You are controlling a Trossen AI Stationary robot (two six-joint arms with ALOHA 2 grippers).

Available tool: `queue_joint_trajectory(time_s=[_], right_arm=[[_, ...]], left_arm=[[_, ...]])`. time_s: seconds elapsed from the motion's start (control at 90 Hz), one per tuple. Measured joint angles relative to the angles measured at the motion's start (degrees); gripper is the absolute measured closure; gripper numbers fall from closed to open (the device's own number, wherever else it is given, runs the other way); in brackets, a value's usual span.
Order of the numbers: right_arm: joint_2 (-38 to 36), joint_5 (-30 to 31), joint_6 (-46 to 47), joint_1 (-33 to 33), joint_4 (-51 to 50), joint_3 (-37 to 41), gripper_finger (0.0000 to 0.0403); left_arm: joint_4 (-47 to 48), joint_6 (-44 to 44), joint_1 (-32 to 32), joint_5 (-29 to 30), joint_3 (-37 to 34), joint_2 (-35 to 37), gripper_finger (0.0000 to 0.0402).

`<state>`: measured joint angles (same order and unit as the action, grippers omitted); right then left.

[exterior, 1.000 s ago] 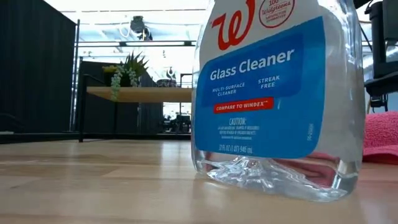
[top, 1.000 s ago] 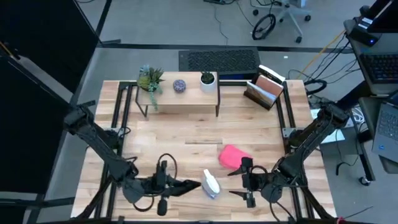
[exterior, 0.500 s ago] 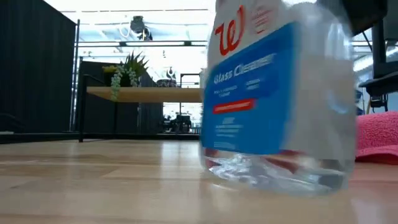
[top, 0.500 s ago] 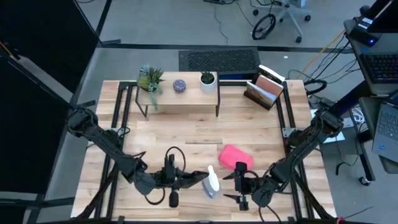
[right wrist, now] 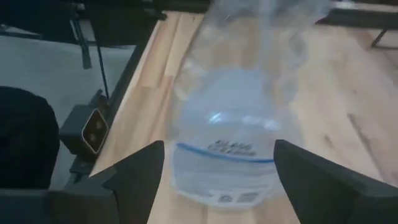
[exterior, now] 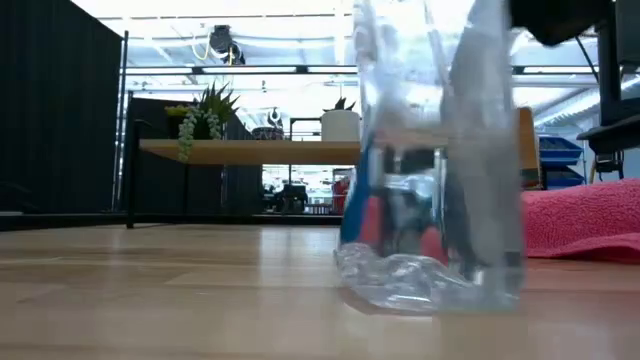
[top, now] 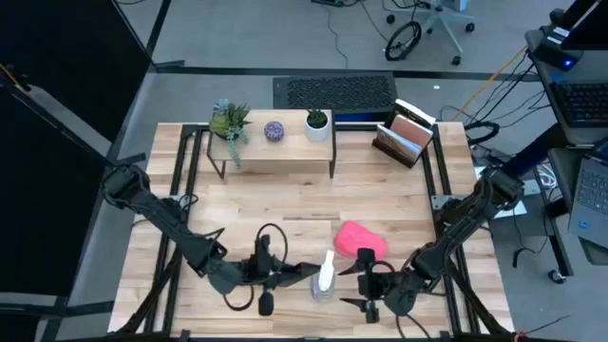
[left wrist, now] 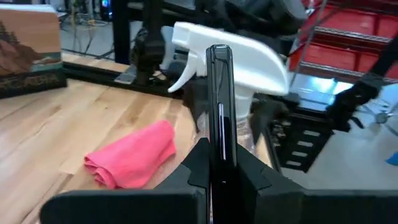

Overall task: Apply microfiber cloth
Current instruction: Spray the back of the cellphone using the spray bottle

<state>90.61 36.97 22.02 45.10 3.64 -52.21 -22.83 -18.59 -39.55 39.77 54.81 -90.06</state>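
The left end effector (left wrist: 214, 180) is just beside the spray bottle (top: 324, 275). The right end effector (right wrist: 214, 168), fingers spread, faces that bottle from the other side. The pink microfiber cloth (top: 358, 238) lies bunched on the worktop (top: 285, 199) just behind the bottle.

Overhead camera looks down at an angle on the counter (top: 285, 204). Counter-level camera faces 12 o'clock, very near the glass cleaner bottle (exterior: 435, 160), which both close wrist cameras also show.
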Motion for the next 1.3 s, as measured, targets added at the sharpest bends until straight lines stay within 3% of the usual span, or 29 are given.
queue_joint_trajectory(time_s=[0.233,0.389,0.5,0.867,1.044,1.3], right_arm=[[-1.79,-0.02,8.54,0.0,2.54,0.0,0.0117],[-1.82,0.02,2.45,0.0,2.15,0.0,0.0117],[-1.91,0.35,3.11,-0.13,2.2,0.0,0.0111],[-6.34,0.57,-0.36,-0.92,1.51,0.0,0.0008],[-9.65,0.22,-5.97,-0.39,1.78,0.0,0.0027],[-10.91,0.48,-3.37,-0.14,2.43,0.0,0.0031]], left_arm=[[1.49,1.12,-0.72,1.07,-0.02,1.35,0.0391],[1.38,1.79,-0.78,1.22,-0.02,2.1,0.0391],[1.49,2.78,-0.98,1.22,-0.02,2.16,0.0391],[2.86,2.58,-1.09,1.22,-0.02,2.23,0.0391],[2.97,3.66,-1.09,1.38,-0.02,4.03,0.0391],[4.48,5.62,-1.14,3.44,-0.02,7.16,0.0391]])
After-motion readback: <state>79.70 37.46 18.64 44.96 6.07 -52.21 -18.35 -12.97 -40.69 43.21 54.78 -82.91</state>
